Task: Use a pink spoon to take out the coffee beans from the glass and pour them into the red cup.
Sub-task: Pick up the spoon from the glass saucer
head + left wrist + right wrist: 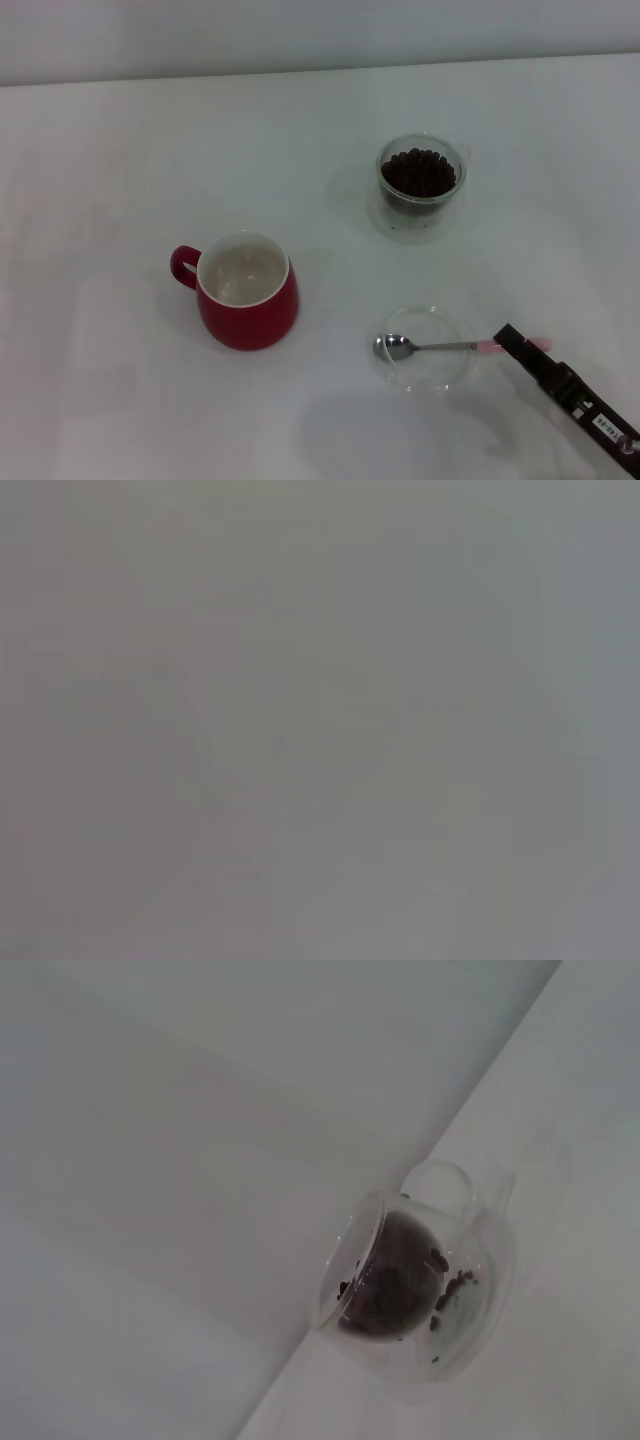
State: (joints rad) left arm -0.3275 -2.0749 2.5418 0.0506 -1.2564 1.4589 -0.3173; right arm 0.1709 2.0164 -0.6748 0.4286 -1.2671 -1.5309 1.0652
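Observation:
The red cup (pixel 245 292) stands upright at the left middle of the table, its handle to the left and its white inside bare. The glass (pixel 421 186) stands at the back right and holds a heap of coffee beans (pixel 420 172). It also shows in the right wrist view (pixel 410 1290), with the beans (pixel 385 1285) inside. The pink spoon (pixel 440 347) lies with its metal bowl in a flat clear dish (pixel 425 372), its pink handle pointing right. My right gripper (pixel 513 341) is at the handle, over its pink part. The left gripper is out of view.
The white table (pixel 120 150) ends at a pale wall along the back. The left wrist view shows only a plain grey blur. My right arm's black body (pixel 590 415) reaches in from the lower right corner.

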